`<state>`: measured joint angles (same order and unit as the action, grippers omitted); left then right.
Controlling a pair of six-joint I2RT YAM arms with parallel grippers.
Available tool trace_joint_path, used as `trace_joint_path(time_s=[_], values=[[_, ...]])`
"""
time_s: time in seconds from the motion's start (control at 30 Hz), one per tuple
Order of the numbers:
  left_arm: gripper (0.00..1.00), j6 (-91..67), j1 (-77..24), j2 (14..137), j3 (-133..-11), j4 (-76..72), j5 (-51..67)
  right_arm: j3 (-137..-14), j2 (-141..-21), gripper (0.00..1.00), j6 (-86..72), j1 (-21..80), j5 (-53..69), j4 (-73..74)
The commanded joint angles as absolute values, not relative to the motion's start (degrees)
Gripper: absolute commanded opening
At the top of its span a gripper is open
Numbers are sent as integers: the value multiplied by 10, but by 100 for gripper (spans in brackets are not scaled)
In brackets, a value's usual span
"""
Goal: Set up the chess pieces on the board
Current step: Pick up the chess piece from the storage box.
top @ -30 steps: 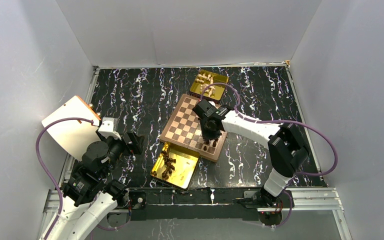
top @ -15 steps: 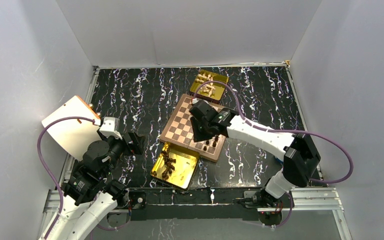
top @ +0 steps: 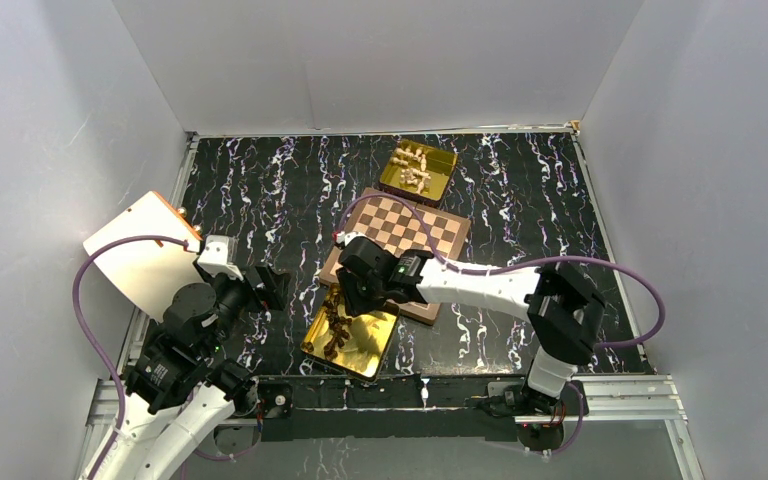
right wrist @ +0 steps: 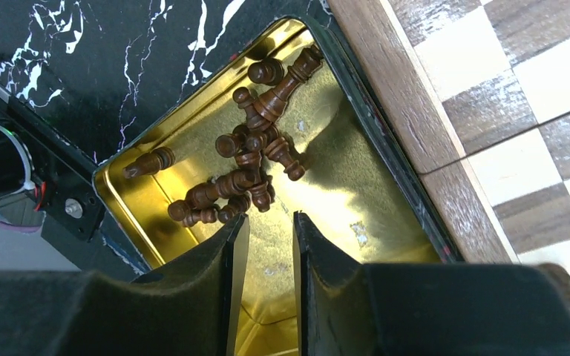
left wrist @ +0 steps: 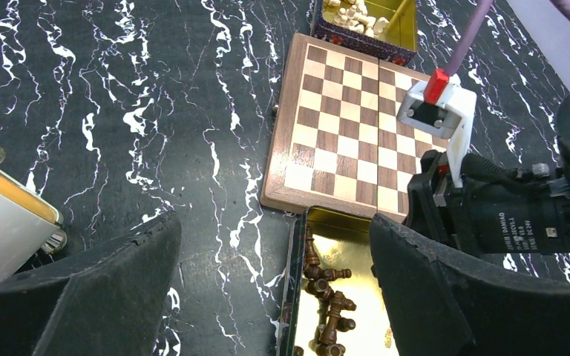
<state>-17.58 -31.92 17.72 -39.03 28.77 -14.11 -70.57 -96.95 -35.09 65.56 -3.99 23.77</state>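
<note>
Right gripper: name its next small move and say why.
The right gripper hangs over the gold tray, jaws slightly apart with nothing between them. The heap of dark pieces lies just ahead of its tips, and the board beside the tray shows bare squares. It should probably ease forward and down onto one piece, then close.

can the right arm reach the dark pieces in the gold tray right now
Probably yes: the right claw hangs over the gold tray, empty and slightly open, and the dark pieces lie uncovered just beyond its tips.
</note>
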Motion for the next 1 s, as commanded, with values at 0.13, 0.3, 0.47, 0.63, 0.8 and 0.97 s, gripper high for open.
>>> trace_joint_path(time_s=[0.13,0.3,0.47,0.63,0.8,0.97], values=[[94,-171,-315,171,-389,275,-142,-669,-983,39,-274,657,-22,134],[94,-171,-316,170,-389,275,-143,-661,-992,39,-254,657,-9,114],[94,-171,-316,170,-389,275,-143,-651,-997,38,-235,656,-13,96],[94,-171,-315,171,-389,275,-143,-643,-998,39,-218,656,-12,85],[94,-171,-316,171,-389,275,-143,-636,-1000,39,-206,656,-4,74],[94,-171,-316,174,-390,275,-143,-628,-1006,39,-200,657,-4,61]])
